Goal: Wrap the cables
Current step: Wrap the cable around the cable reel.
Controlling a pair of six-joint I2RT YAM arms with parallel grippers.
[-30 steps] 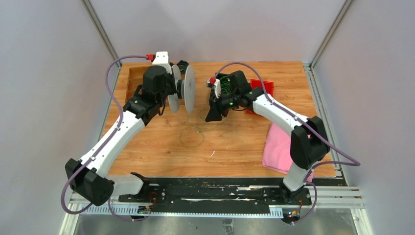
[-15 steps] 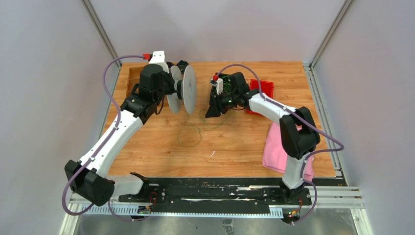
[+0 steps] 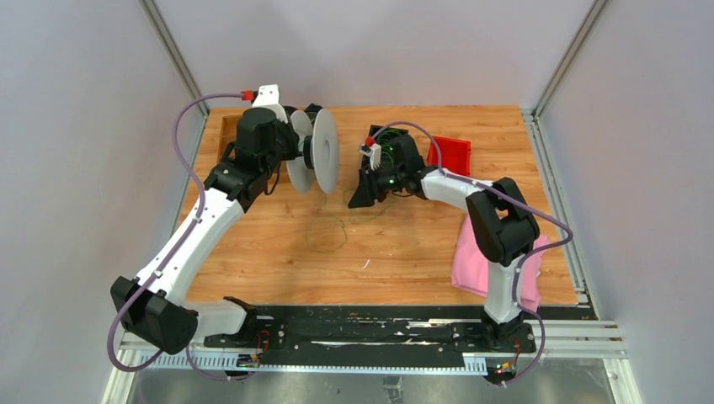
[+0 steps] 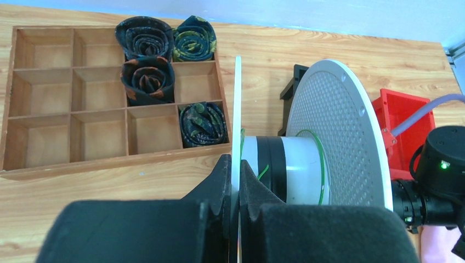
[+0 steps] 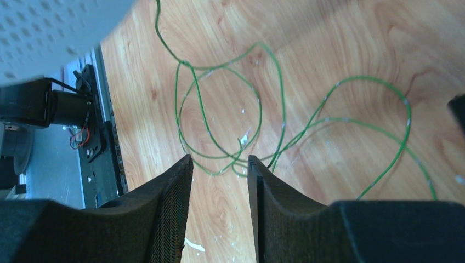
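My left gripper (image 4: 234, 183) clamps the spool (image 4: 285, 163) flange; winding looks partway. My right gripper (image 5: 219, 160) hangs beside the spool, jaws apart, empty. Next: pinch the loose cables (image 5: 283, 118).

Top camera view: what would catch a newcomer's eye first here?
The grey spool stands out first, held up with its flanges upright over the far left-centre of the wooden table, the left claw pinching one flange. Just nearer, thin green cables lie in loose loops on the wood, with the right claw open above them. A pink cloth at the table's near right edge is the brightest patch.
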